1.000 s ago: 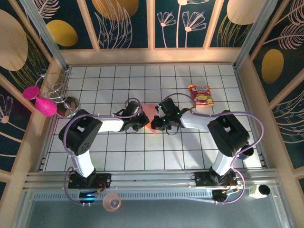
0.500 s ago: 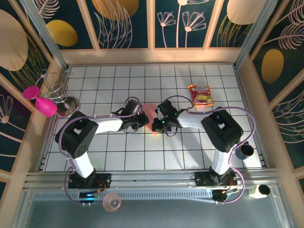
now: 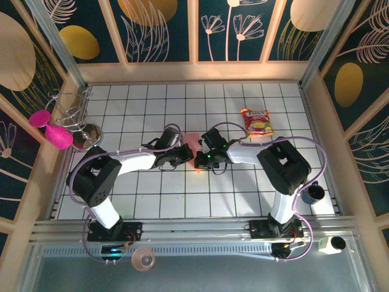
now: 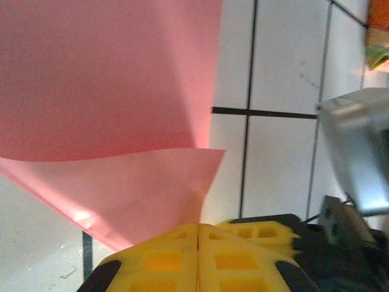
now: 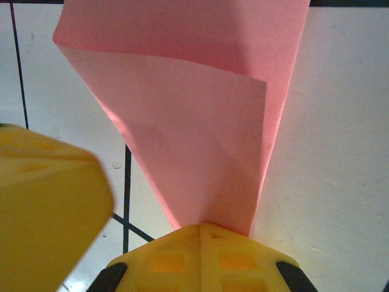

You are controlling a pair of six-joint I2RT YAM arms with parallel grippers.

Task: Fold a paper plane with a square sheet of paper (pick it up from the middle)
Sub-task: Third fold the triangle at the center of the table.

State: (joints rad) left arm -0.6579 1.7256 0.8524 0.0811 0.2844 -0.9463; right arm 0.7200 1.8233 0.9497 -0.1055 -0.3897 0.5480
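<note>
The square sheet of paper (image 3: pixel 190 146) is at the middle of the tiled bench (image 3: pixel 182 194), gripped from the right side only, where the two arms meet head-on. The left fingers (image 4: pixel 164 263) are pressed together on nothing, raised beside it, and a folded pink flap spreads out beyond them. The right fingers (image 5: pixel 237 263) are clamped together on a narrow point of the sheet, where two layers overlap (the upper layer ends in a clean corner). The red-and-yellow snack packet (image 3: pixel 258 121) lies to the far right of the paper, well apart from it.
</note>
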